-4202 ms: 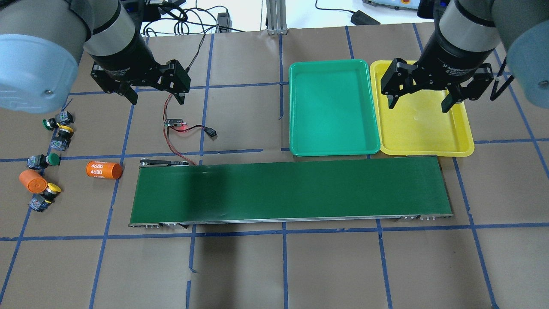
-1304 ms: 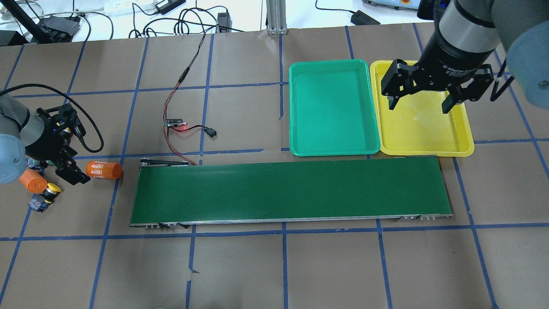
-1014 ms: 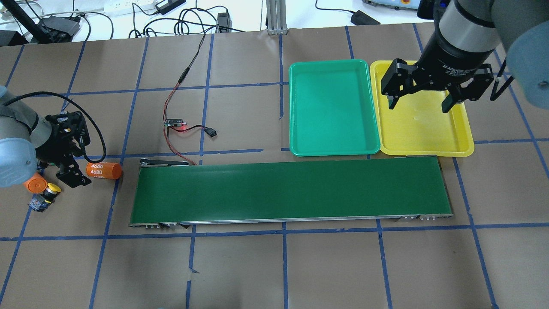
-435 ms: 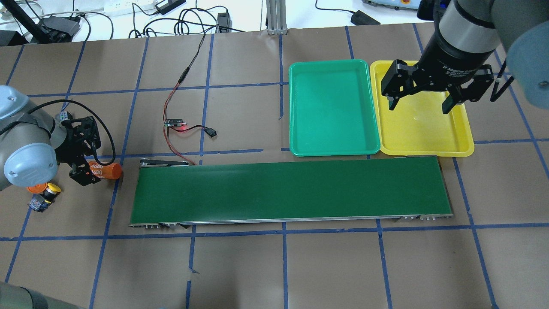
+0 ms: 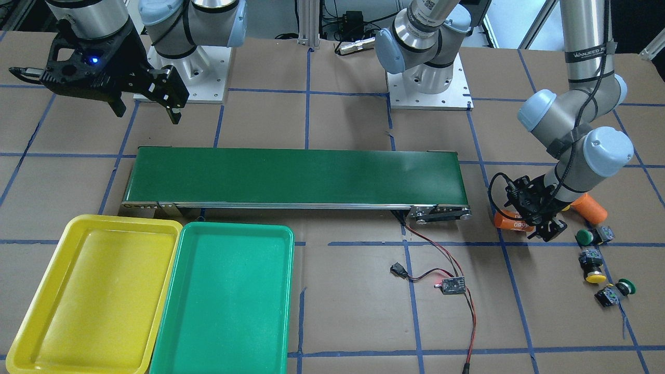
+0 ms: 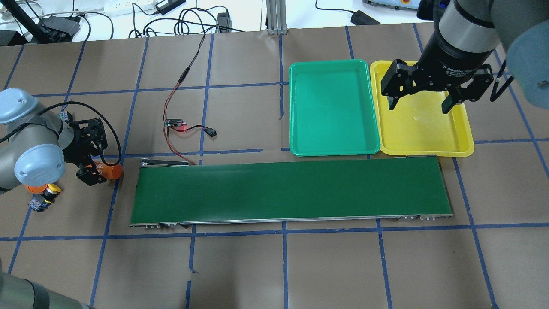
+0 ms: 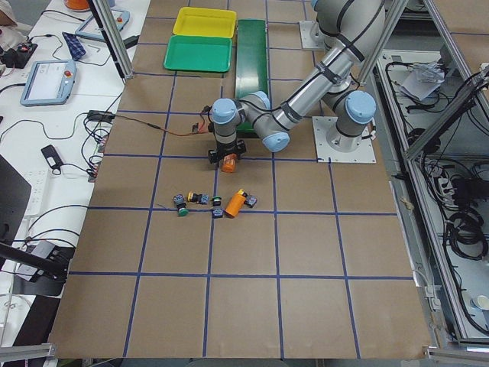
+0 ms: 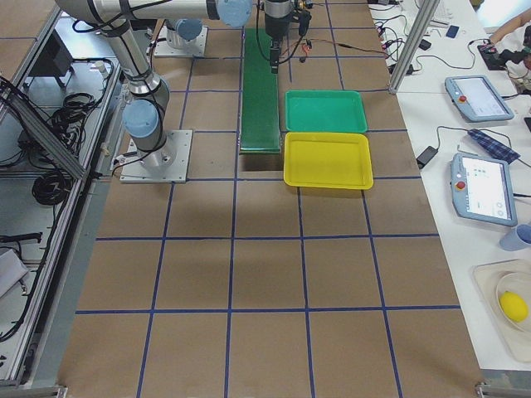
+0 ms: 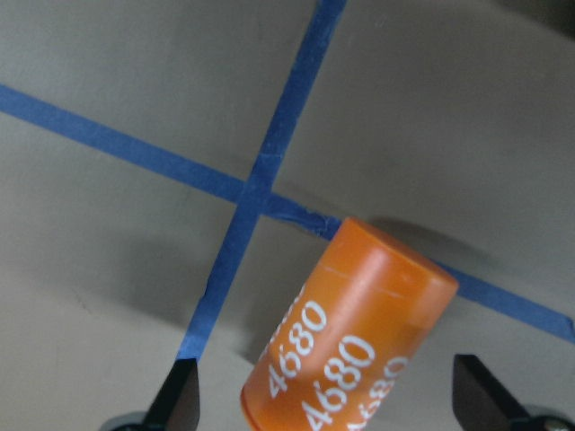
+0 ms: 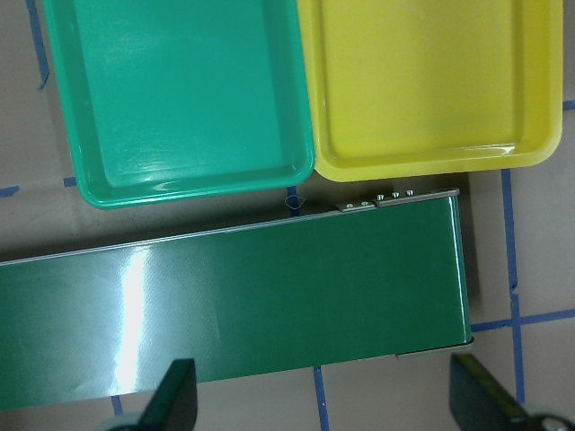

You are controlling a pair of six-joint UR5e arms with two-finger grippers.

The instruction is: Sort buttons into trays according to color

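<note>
Buttons [image 5: 585, 237] number 4, 2 green, 2 yellow; trays [image 5: 223, 306] number 2.

We are seeing four push-buttons, each a round cap on a blocky dark body, all lying on their sides. They are sitting near the left gripper [image 5: 526, 220], on its side away from the trays and touching neither finger. The first green button [image 5: 585, 237] is lying closest to it, the first yellow button [image 5: 593, 270] just beyond, and the second green button [image 5: 615, 292] farthest out. The second yellow button [image 6: 45, 196] is mostly hidden from the front. The green tray [image 5: 223, 311] and yellow tray [image 5: 88, 296] are lying flat, long rims touching, floors bare, well below the raised right gripper [image 6: 418, 106], with the green one nearer the left gripper.
</note>
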